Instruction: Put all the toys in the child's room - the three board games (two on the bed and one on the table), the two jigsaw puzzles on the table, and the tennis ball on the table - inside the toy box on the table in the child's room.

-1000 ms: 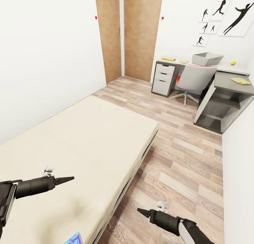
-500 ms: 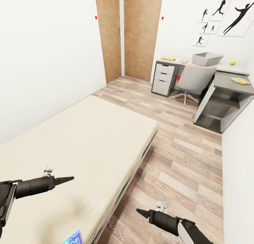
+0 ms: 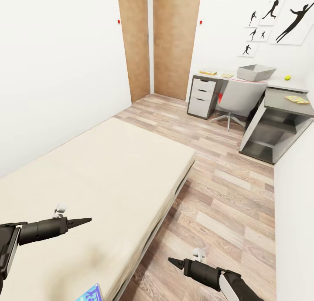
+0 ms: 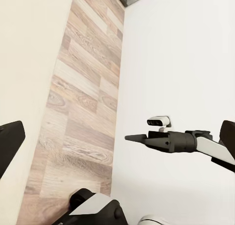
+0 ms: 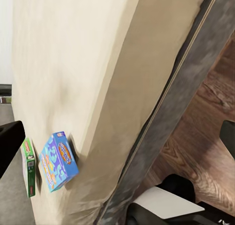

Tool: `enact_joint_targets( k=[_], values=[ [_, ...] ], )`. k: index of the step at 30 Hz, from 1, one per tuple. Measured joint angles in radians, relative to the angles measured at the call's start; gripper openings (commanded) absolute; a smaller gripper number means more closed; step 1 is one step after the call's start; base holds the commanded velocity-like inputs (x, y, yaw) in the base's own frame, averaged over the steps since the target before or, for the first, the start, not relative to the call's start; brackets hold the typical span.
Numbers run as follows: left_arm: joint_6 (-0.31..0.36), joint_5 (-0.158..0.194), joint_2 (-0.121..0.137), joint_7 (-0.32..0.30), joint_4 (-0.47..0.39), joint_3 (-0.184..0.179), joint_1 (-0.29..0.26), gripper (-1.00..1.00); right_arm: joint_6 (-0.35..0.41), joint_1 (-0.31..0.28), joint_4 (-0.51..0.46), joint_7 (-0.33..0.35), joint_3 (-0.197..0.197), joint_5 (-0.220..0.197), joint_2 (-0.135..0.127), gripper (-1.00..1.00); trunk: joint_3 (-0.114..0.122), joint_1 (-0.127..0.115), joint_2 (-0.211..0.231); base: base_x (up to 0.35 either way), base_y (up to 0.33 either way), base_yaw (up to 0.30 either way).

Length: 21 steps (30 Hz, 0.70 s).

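From the head camera I see the bed under my left gripper, whose fingers are spread wide open. My right gripper hangs over the wood floor, also wide open, holding nothing. The blue board game sits at the mattress edge. Far off, the toy box waits on the table, with the tennis ball beside it.

The left wrist camera looks across at the right gripper, empty.

The right wrist camera frames the blue board game and the green board game lying flat on the mattress; I judge these the nearest picks.
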Motion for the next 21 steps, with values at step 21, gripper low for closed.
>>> enact_joint_targets(
  k=[21],
  values=[
    [0.001, 0.0, 0.0, 0.0, 0.0, 0.0, 0.0, 1.0, -0.004, 0.0, 0.0, -0.005, 0.0, 0.003, 0.004, 1.0, 0.0, 0.0, 0.0, 0.0, -0.043, 0.0]
  ],
)
